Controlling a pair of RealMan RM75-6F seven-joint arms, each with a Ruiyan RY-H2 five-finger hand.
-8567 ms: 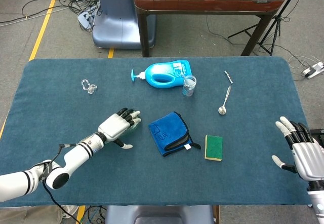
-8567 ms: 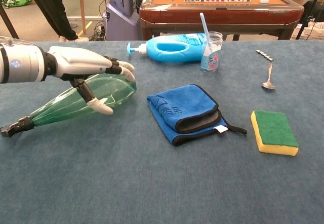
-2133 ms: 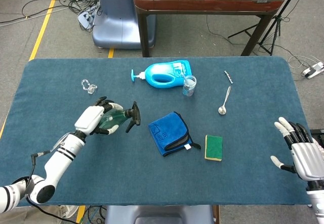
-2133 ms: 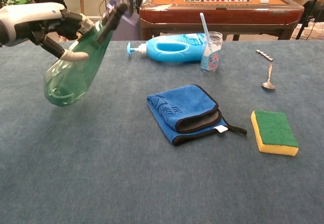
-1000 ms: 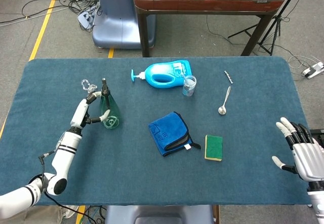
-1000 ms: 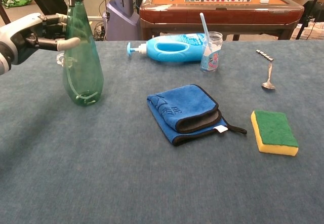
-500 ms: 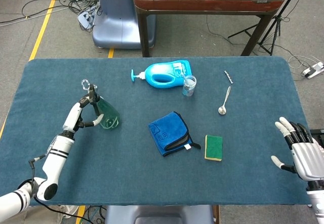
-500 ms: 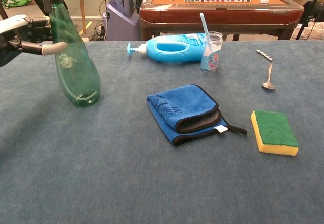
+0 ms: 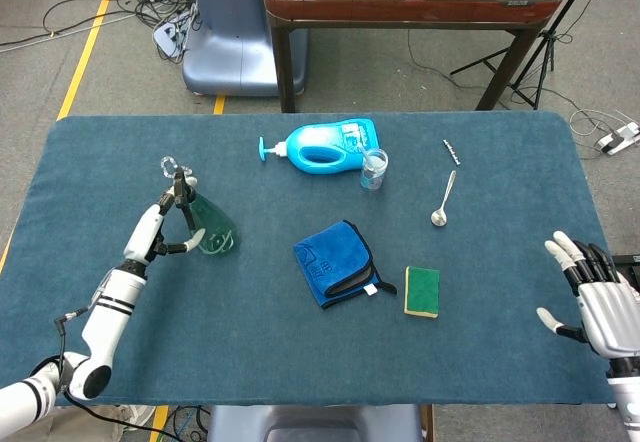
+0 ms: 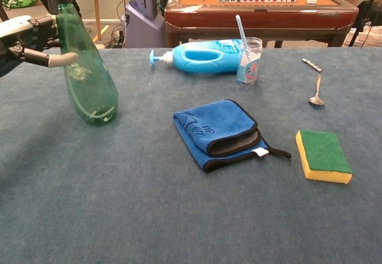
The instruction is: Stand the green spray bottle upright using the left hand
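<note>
Two robot hands are showing in the head view. The left robot hand (image 9: 160, 224) is grasping the green spray bottle (image 10: 83, 73) near its neck, with a thumb (image 10: 62, 58) lying across the front of the bottle in the chest view. The green spray bottle is standing on its base on the blue surface (image 9: 300, 362), leaning toward the left robot hand, with its black nozzle (image 9: 181, 184) at the top. It is sitting on the left part of the surface, well apart from the folded blue cloth (image 9: 337, 262). A small clear object (image 9: 172, 168) is lying just beyond the nozzle in the head view. The right robot hand (image 9: 592, 300) is held above the right edge of the surface, released, with its fingers spread and nothing in it. A blue pump bottle (image 10: 206, 55) is lying on its side at the far edge, with a glass jar (image 10: 249, 60) holding a straw just beside it. A spoon (image 9: 442, 202) is lying near the jar, and a yellow and green sponge (image 10: 323, 155) is lying just right of the cloth.
</note>
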